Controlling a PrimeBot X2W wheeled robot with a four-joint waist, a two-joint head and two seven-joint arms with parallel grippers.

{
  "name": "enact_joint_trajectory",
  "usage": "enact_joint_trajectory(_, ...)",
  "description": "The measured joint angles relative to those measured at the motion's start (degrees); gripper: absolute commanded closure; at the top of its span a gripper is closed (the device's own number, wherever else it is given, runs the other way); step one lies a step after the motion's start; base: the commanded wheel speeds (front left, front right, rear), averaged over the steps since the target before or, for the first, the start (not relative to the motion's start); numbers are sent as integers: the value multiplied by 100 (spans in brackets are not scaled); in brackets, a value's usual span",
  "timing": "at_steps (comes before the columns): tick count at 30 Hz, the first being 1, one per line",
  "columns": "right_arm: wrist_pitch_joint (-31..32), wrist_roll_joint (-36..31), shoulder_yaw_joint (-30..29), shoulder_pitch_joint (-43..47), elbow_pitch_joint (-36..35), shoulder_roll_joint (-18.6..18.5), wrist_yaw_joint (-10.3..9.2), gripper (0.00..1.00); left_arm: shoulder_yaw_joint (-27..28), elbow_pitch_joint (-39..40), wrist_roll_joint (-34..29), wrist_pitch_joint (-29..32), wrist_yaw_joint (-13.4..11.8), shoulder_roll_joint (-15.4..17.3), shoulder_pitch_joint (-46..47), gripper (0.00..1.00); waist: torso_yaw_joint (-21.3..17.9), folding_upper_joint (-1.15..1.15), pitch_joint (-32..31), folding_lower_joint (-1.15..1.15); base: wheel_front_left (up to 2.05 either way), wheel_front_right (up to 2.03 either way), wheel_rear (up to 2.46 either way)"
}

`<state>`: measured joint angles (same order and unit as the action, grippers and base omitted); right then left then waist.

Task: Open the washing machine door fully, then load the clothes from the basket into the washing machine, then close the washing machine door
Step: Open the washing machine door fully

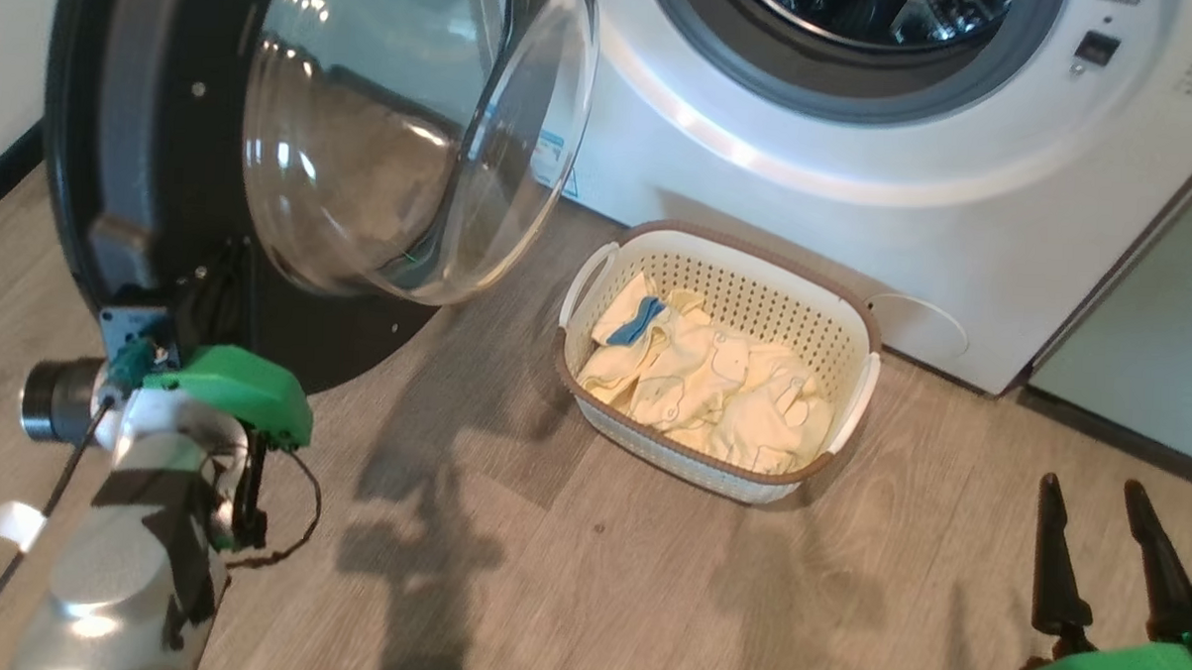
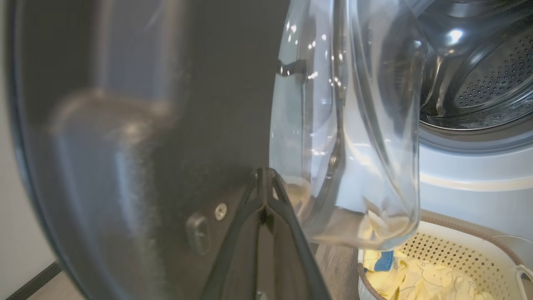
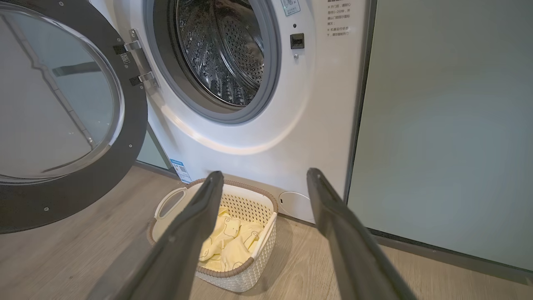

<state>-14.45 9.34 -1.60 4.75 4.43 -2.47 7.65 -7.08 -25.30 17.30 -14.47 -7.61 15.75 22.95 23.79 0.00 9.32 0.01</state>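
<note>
Washing machine door [image 1: 315, 137]: swung open at left, its black rim directly ahead of the left gripper [image 2: 265, 175], whose fingers are pressed together; contact cannot be told.
Right gripper [image 1: 1091, 491]: spread, holding nothing, near right.
Basket [image 1: 835, 314]: on the wood floor [image 1: 548, 571] against the washing machine [image 1: 858, 205], holding the clothes [image 1: 713, 389], beyond and left of the right gripper.
Pale green cabinet [image 1: 1151, 344]: far right.

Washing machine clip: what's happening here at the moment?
The door of the washing machine stands wide open. The left gripper, jaws shut, is close by the door's black inner rim; whether it touches is unclear. The right gripper hangs low, jaws open and empty. The clothes lie in the basket on the floor, so loading has not begun.
</note>
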Motion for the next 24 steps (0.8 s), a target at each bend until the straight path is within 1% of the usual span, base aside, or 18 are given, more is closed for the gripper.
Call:
enact_joint_trajectory(2, 0, -47, -9, -60, -1, 0, 0, 0, 144, -54, -116, 0, 98, -35, 71, 100, 15, 0, 82, 0, 0, 0, 0)
enact_joint_trajectory(12, 46, -186, -36, -116, -136, -14, 0, 0, 798, -308, -611, -9, 321, -163, 358, 100, 80, 0, 408, 0, 0, 0, 0)
enact_joint_trajectory(15, 87, -186, -48, -189, -199, -73, 0, 0, 1038, -433, -762, -9, 444, -182, 475, 100, 104, 0, 494, 0, 0, 0, 0)
enact_joint_trajectory(24, 138, -186, -21, -189, -238, -83, 0, 0, 1729, -813, -870, -15, 497, -163, 566, 100, 49, 0, 500, -1, 0, 0, 0)
